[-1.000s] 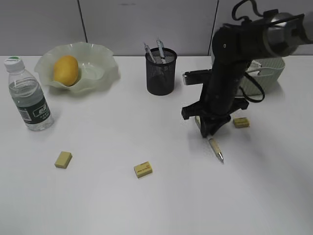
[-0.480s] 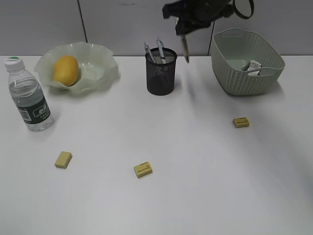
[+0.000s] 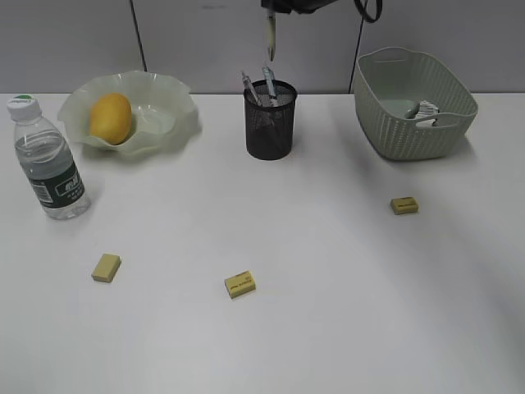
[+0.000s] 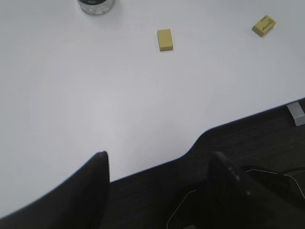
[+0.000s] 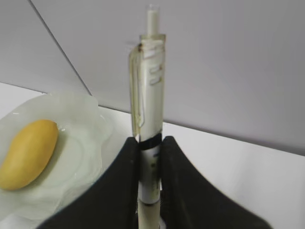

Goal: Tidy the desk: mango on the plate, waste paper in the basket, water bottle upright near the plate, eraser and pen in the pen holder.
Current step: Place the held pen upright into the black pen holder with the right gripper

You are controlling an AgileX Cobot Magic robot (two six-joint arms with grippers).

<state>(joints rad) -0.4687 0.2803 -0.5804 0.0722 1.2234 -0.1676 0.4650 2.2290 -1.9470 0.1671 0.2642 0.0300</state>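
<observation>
Exterior view showed the right end effector (image 3: 283, 6) at the top edge, mostly out of frame, pinching a pen (image 3: 269, 37) that hung near upright, long axis vertical. The pen holder (image 3: 271, 120) stood below that end effector, almost straight under the pen's lower end, with two pens already in it. I judged the coming move a plain descent, and the right arm clearly the nearer one. Below and away from it, the mango (image 3: 110, 117) lay in the plate (image 3: 176, 115), the water bottle (image 3: 47, 160) stood upright, and three erasers (image 3: 239, 284) lay loose on the counter (image 3: 328, 312).

Left wrist view showed the left end effector (image 4: 157, 176) spread and empty over the counter edge, an eraser (image 4: 165, 39) well ahead.

Right wrist view showed fingers (image 5: 119, 186) pressed on the pen (image 5: 150, 119).
</observation>
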